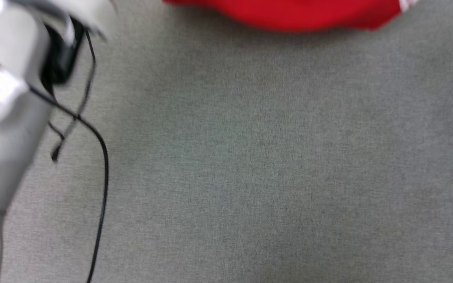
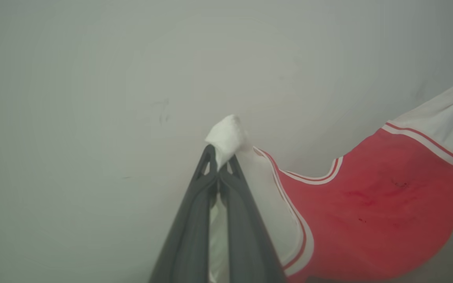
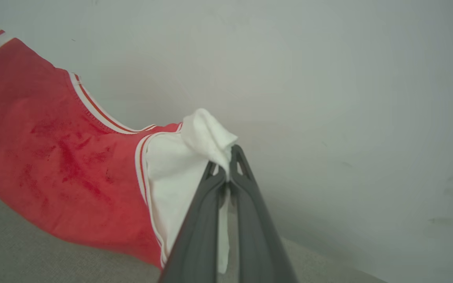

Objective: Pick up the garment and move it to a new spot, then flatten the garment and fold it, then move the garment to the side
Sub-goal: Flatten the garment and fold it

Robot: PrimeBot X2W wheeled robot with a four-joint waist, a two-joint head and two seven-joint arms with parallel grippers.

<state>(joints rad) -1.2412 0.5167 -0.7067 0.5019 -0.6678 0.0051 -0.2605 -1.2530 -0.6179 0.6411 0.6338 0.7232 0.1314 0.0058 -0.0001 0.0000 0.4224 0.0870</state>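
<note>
White sleeves of the garment [image 1: 301, 15] are clamped by the left claw [image 2: 218, 167] and right claw [image 3: 226, 169]; broad grey desk [image 1: 250, 157] is seen beneath its red edge.

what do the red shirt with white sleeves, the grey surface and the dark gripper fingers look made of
Red shirt with white sleeves: soft matte knit fabric, it seems; it drapes and bunches where pinched.
Grey surface: cloth-like covering, matte, with a fine speckled weave.
Dark grey fingers: probably moulded plastic or rubber, smooth, matte, with cut-outs near the tips.
</note>
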